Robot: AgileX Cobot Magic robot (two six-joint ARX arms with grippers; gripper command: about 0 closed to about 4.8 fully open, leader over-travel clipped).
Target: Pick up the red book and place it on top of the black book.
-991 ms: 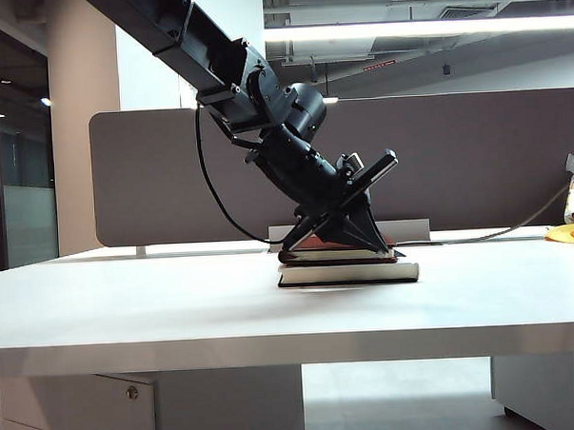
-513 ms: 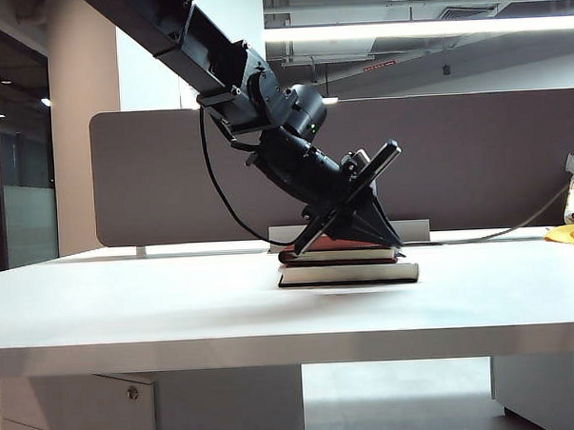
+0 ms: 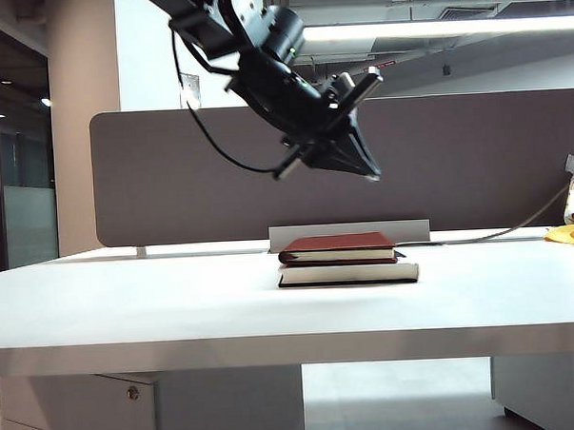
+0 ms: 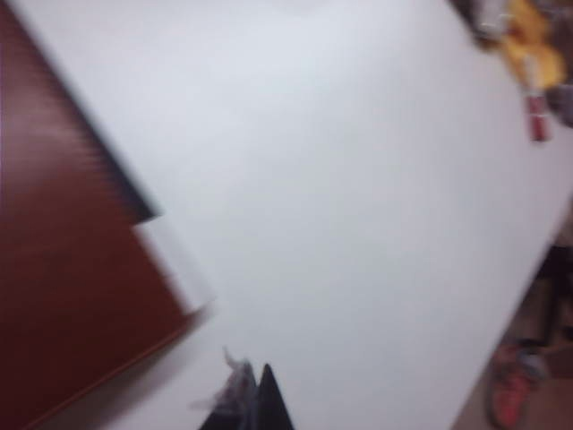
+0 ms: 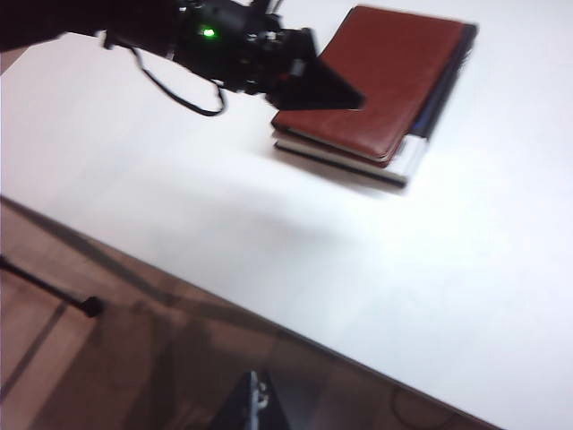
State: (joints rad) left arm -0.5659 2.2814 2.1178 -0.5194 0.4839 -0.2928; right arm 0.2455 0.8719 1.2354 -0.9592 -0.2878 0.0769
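Release of the red book [image 3: 337,248] completed; left gripper [image 3: 369,169] raised clear of the stack.

Compared with one second ago, when the left gripper was seated down on the stack, it is now seen well above it in the exterior view, jaws closed and nothing held between them; the red book is left lying flat on top of the black book [image 3: 348,274], roughly centred, with the black book's longer edge protruding on the right side of that view; both rest on the white table [image 3: 129,308]; in the right wrist view the red cover [image 5: 385,76] is seen overlying the lower book, slightly offset; the right gripper [image 5: 257,405] is held back near the table's front edge, well apart from the books, fingertips apparently together and empty; placement is judged finished, with only arm withdrawal remaining.
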